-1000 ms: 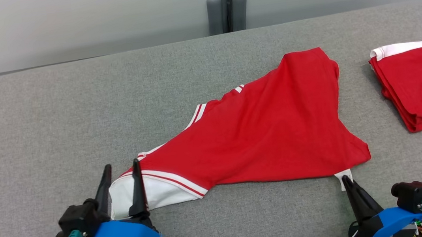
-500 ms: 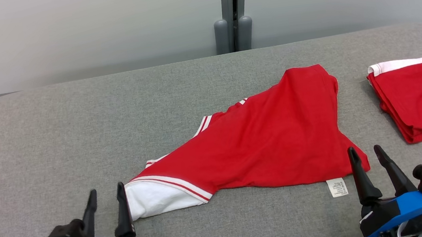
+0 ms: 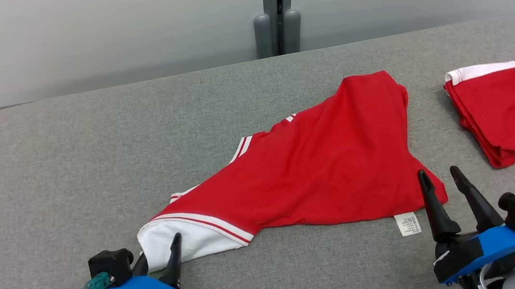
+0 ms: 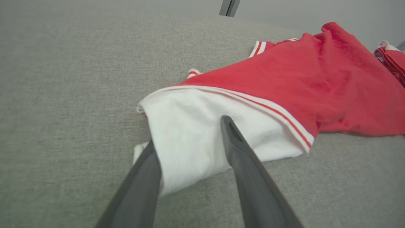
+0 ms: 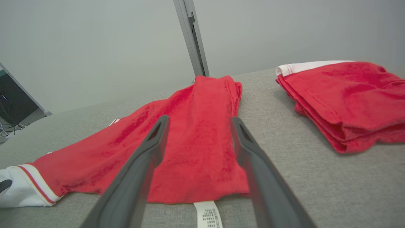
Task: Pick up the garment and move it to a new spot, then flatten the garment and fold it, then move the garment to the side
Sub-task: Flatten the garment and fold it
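Red shirt [image 3: 328, 165] lies mid-table [image 3: 93, 148], skewed 7-to-1 o'clock, unflattened. Left gripper [image 3: 159, 252] jaws parted astride white sleeve [image 4: 183, 126]. Right gripper [image 3: 438, 173] jaws parted, empty, at hem corner by label [image 3: 407, 223]. Likely poised to pinch both ends for spreading.

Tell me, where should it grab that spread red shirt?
Probably the red shirt's two near corners, approached from the robot's side: the white end, straddled by the open left gripper, and the hem corner by the label, just ahead of the open right gripper. Both edges face the robot.
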Controlling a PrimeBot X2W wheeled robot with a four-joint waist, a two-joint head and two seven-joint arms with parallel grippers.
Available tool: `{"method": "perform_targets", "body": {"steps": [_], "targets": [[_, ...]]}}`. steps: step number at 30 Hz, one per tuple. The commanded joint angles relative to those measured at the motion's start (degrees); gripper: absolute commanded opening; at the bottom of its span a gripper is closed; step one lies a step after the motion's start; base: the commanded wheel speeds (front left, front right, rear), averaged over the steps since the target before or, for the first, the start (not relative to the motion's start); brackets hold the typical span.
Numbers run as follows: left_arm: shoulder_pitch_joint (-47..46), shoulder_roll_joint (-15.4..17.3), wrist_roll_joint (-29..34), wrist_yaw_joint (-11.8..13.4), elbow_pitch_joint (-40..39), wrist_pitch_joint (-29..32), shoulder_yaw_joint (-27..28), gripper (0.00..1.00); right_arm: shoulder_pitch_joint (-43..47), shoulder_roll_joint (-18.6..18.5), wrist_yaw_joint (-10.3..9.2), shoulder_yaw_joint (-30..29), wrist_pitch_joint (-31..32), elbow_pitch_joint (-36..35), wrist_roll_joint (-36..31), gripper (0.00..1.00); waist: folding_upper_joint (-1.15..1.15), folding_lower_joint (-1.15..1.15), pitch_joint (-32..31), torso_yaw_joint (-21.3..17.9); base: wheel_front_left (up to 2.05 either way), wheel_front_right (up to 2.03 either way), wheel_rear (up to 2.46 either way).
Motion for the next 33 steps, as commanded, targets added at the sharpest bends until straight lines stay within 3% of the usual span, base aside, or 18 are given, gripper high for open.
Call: {"method": "perform_targets", "body": {"steps": [1,12,23,27,33], "targets": [[-1.22,0.38,-0.66,-0.59,-0.49,-0.04,-0.31,0.00,-0.53,-0.06,0.00,-0.43,-0.45,0.03,-0.45,1.00,0.00,-0.01,0.13,-0.13,0.00,0.00,0.00],[4.00,1.62,-3.15,-1.72,-11.88,-1.48,-1.67,0.00,0.16,-0.06,0.00,-1.87,-1.30,0.89,0.01,1.00,0.00,-0.01,-0.16,1.40,0.00,0.00,0.00],[12.33,3.04,-15.40,-1.96,-33.67,8.72,-2.55,0.00,-1.07,-0.06,0.00,-2.02,-1.96,1.99,0.72,1.00,0.00,-0.01,0.66,1.22,0.00,0.00,0.00],[11.51,3.24,-16.75,0.05,-32.96,8.64,0.07,0.00,-1.49,-0.06,0.00,-2.43,-2.20,2.46,0.39,1.00,0.00,-0.01,1.50,0.78,0.00,0.00,0.00],[4.34,4.30,-14.26,0.38,-21.56,6.83,1.78,0.00,-2.99,-0.07,0.00,-2.05,-2.55,2.82,0.22,1.00,0.00,-0.01,3.06,-0.04,0.00,0.00,0.00]]}}
